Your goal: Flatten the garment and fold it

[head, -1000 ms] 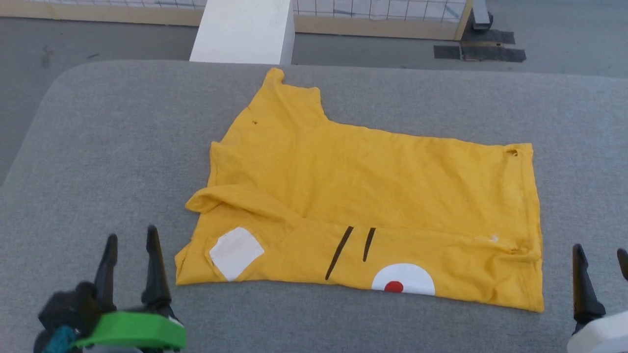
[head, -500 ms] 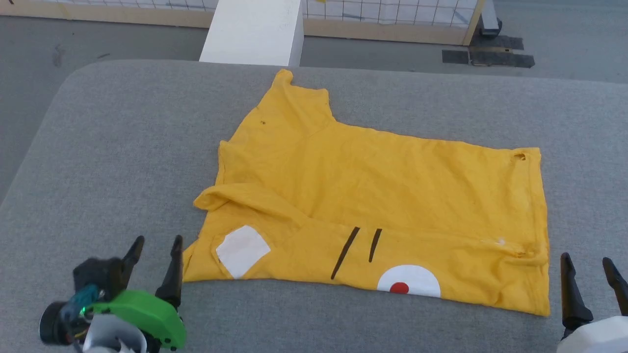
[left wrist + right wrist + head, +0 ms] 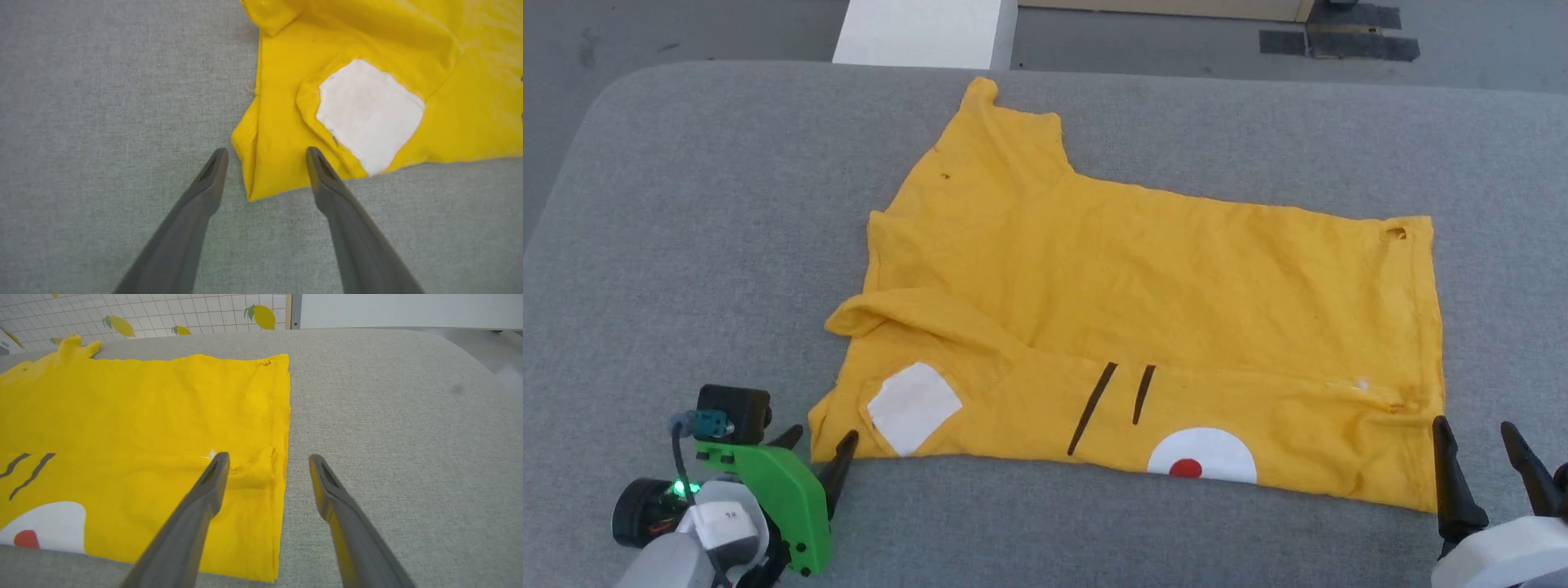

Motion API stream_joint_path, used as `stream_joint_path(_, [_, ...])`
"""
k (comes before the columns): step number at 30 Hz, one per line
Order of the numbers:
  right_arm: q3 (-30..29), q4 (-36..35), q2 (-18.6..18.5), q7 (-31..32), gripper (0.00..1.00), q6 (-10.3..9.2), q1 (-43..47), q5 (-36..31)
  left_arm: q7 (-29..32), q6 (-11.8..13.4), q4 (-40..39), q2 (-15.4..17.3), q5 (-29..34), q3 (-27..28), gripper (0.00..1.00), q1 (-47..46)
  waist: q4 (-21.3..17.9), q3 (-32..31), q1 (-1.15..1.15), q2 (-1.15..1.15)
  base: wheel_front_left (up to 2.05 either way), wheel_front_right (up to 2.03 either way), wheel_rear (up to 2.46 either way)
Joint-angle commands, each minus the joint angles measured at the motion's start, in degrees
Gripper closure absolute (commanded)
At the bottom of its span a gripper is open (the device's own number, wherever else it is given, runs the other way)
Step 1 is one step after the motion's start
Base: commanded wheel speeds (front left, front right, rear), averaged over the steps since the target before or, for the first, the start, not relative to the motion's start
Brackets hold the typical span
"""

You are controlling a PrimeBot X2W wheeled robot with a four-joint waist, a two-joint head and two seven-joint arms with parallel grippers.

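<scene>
A grey padded surface [image 3: 686, 204] spans the head view. The yellow garment [image 3: 1176, 286] lies flat across the centre, its lower edge folded over. At lower left, the left gripper [image 3: 818, 441] gapes wide astride the garment's corner. At lower right, the right gripper [image 3: 1472, 433] is equally spread at the hem corner. A white patch [image 3: 913, 407] and 2 dark stripes [image 3: 1092, 408] show on the fold.

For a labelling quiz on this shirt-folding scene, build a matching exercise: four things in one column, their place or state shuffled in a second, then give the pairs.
1. left gripper
2. right gripper
3. white square patch
4. red dot

A. inside a white round patch
B. open, by the garment's near right corner
C. on the cloth, left of the black stripes
D. open, flanking the near left corner

Pairs: 1-D, 2-B, 3-C, 4-A
</scene>
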Motion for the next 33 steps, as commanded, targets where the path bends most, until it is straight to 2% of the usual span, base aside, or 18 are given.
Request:
stream_joint_path(1, [0.1, 0.0, 0.0, 0.2, 0.0, -0.08, -0.9, -0.3, 0.9, -0.4, 0.9, -0.3, -0.8, -0.4, 0.0, -0.9, -0.4, 0.7, 0.0, 0.0, 0.0, 0.0, 0.0])
stream_joint_path(7, [0.4, -0.4, 0.0, 0.8, 0.0, -0.08, -1.2, -0.5, 2.4, -0.8, 5.7, -1.3, -2.2, -1.1, 0.0, -1.8, -0.6, 1.4, 0.0, 0.0, 0.0, 0.0, 0.0])
stream_joint_path(8, [0.5, -0.5, 0.0, 1.0, 0.0, -0.08, -1.3, -0.6, 2.2, -1.3, 6.4, -1.7, -2.6, -1.3, 0.42, -1.9, -0.7, 1.4, 0.0, 0.0, 0.0, 0.0, 0.0])
stream_joint_path(9, [0.6, -0.5, 0.0, 1.1, 0.0, -0.08, -1.4, -0.7, 1.8, -1.9, 6.9, -2.1, -3.1, -1.3, 1.0, -2.0, -0.7, 1.3, 0.0, 0.0, 0.0, 0.0, 0.0])
stream_joint_path(12, [1.2, -1.0, 0.0, 2.0, 0.0, -0.08, -1.8, -1.7, 1.0, -3.7, 8.1, -3.0, -4.7, -1.5, 1.0, -1.7, -0.7, 0.6, 0.0, 0.0, 0.0, 0.0, 0.0])
stream_joint_path(15, [2.1, -1.9, 0.0, 3.4, 0.0, -0.08, -2.6, -3.1, -0.9, -3.6, 8.2, -3.2, -5.2, -0.5, 1.0, -1.2, -0.8, -0.2, 0.0, 0.0, 0.0, 0.0, 0.0])
stream_joint_path(19, [3.2, -3.1, -1.1, 7.6, 0.0, -0.08, -3.8, -4.1, -3.3, -2.2, 5.7, -2.7, -5.7, 1.4, 1.0, 0.5, -1.0, -0.9, 0.0, 0.0, 0.0, 0.0, 0.0])
stream_joint_path(26, [0.8, -2.1, -3.3, 21.7, 0.0, -0.08, -2.4, -0.9, -3.8, 0.7, -1.3, -2.6, -5.5, 2.4, 1.0, 3.6, -0.4, 0.2, 0.0, 0.0, 0.0, 0.0, 0.0])
stream_joint_path(33, [0.5, 0.8, -2.5, 25.8, 0.0, -0.08, -2.1, 2.0, -3.1, 2.3, -4.8, -2.8, -5.2, 2.1, 1.0, 3.8, 0.3, 2.2, 0.0, 0.0, 0.0, 0.0, 0.0])
